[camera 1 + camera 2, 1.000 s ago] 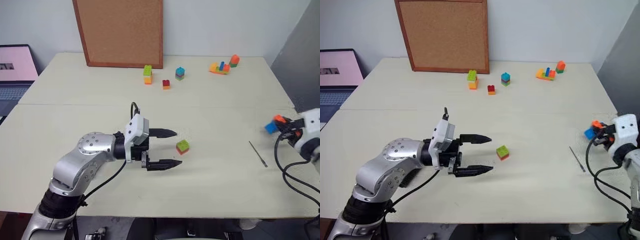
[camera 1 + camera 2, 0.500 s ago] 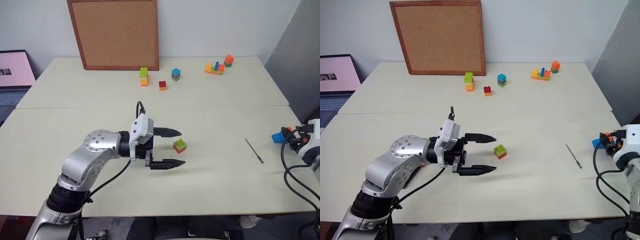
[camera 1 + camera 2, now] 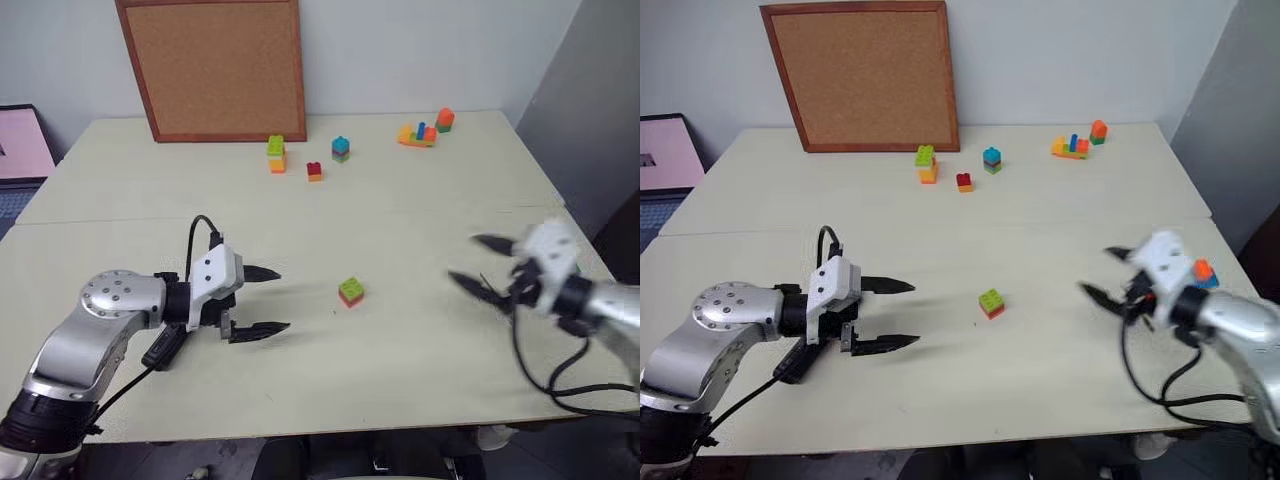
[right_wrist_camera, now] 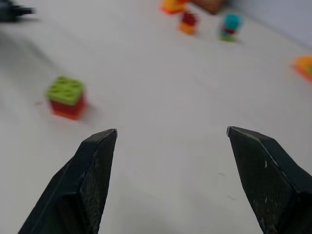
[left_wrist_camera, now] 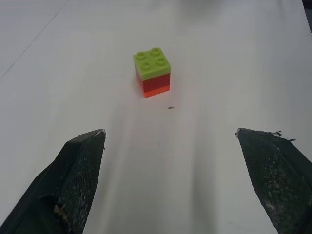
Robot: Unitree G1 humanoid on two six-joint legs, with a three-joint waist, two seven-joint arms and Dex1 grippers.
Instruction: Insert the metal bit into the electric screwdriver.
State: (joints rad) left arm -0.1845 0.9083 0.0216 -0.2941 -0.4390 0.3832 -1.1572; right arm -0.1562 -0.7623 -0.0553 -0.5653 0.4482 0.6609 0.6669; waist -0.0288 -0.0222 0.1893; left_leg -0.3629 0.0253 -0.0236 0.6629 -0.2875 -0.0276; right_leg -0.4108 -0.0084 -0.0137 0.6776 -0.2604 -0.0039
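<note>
The metal bit can just be made out on the worktop [image 3: 420, 350] behind the blurred right gripper [image 3: 480, 265]. Both grippers' jaws gape wide, empty, the left gripper [image 3: 268, 300] facing a green-topped brick [image 3: 350, 291].

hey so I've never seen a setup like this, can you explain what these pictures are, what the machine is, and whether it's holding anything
This is a humanoid robot with two arms, each ending in a gripper of two black fingers. Two pictures come from cameras in its head, looking down over a pale cream table. The other two come from a camera on each wrist, looking out between that gripper's fingers.

The left gripper and the right gripper are both open and hold nothing.

Between them sits a small toy brick, green on top and red below. More coloured toy bricks lie at the far side, near a brown cork board leaning on the wall.
</note>
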